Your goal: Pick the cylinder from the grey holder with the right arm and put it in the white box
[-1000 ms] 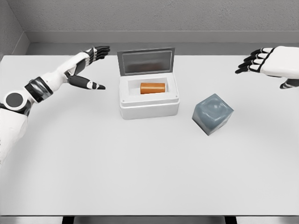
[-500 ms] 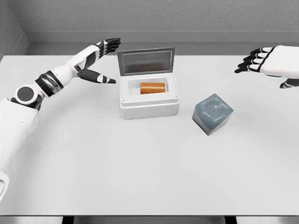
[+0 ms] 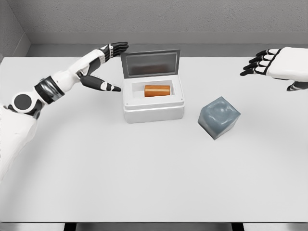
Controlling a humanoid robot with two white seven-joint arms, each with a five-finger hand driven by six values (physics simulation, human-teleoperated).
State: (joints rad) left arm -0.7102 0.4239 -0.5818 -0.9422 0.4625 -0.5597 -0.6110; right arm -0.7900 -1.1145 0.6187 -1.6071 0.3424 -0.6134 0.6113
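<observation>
Orange cylinder [image 3: 157,90] lies in white box [image 3: 153,103]; right hand [image 3: 272,64] spread.

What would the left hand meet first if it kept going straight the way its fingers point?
Probably the raised lid of the white box: the left hand points right, toward the lid's left edge. Depth is unclear, so it might pass behind.

Bright, even, diffuse light — soft faint shadows, sharp simulator render.
</observation>
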